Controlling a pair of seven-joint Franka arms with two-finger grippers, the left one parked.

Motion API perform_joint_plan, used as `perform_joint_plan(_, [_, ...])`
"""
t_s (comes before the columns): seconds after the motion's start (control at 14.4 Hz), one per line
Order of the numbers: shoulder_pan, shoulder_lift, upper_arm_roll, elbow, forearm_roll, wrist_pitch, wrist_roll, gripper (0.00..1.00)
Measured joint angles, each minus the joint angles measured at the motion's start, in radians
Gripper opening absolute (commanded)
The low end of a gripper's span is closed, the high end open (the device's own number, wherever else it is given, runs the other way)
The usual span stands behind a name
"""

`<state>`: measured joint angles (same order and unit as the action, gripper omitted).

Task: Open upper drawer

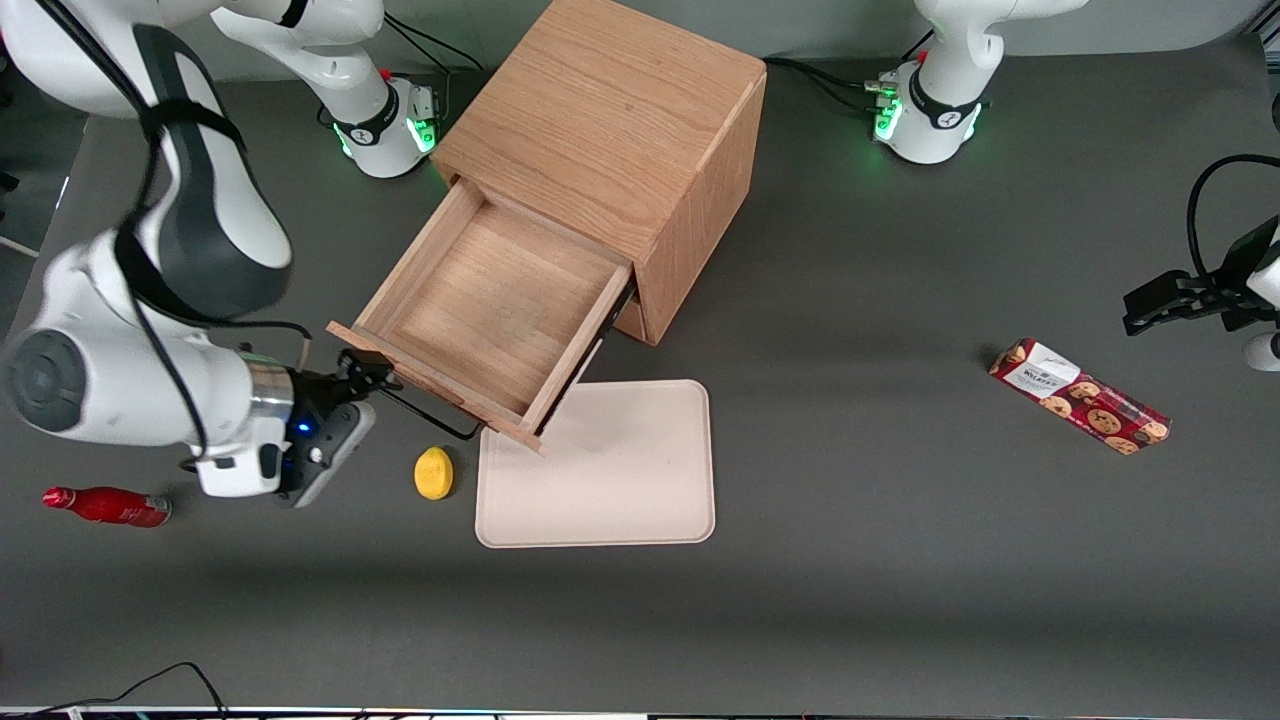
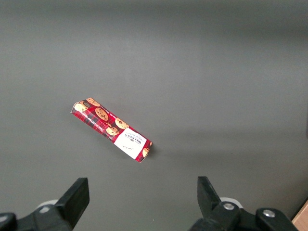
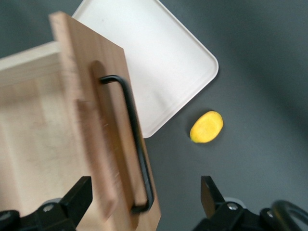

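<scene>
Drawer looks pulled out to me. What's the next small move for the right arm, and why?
Probably back the gripper straight away from the black bar handle and lift clear. The upper drawer already stands well out of the cabinet, its inside showing, and the open fingers straddle the handle's end without clamping it. Keep the retreat off the lemon nearby.

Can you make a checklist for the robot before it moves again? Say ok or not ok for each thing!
1. upper drawer pulled out: ok, wide open, nothing inside.
2. gripper let go of the black handle: ok, fingers open, handle between them.
3. lemon out of the way: ok, lies on the table apart from the drawer.
4. tray safe: cannot tell, drawer corner hangs over its edge.
5. red bottle clear of the arm: ok, lying nearer the camera.
</scene>
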<state>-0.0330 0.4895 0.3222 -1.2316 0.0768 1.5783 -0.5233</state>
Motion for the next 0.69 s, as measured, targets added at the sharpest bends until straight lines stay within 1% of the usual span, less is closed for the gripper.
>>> perform_joint_plan(0.07, [0.001, -0.033, 0.000, 0.019, -0.001, -0.037, 0.080, 1.00])
perform_joint_plan(0.21, [0.001, -0.133, 0.000, 0.021, -0.009, -0.130, 0.309, 1.00])
perform_joint_plan(0.35, [0.001, -0.252, -0.006, -0.037, -0.034, -0.183, 0.523, 1.00])
perform_joint_plan(0.42, [0.001, -0.319, -0.020, -0.101, -0.040, -0.186, 0.595, 1.00])
perform_joint_plan(0.49, [0.002, -0.385, -0.045, -0.180, -0.042, -0.177, 0.636, 1.00])
perform_joint_plan(0.69, [-0.001, -0.591, -0.143, -0.459, -0.043, -0.054, 0.656, 1.00])
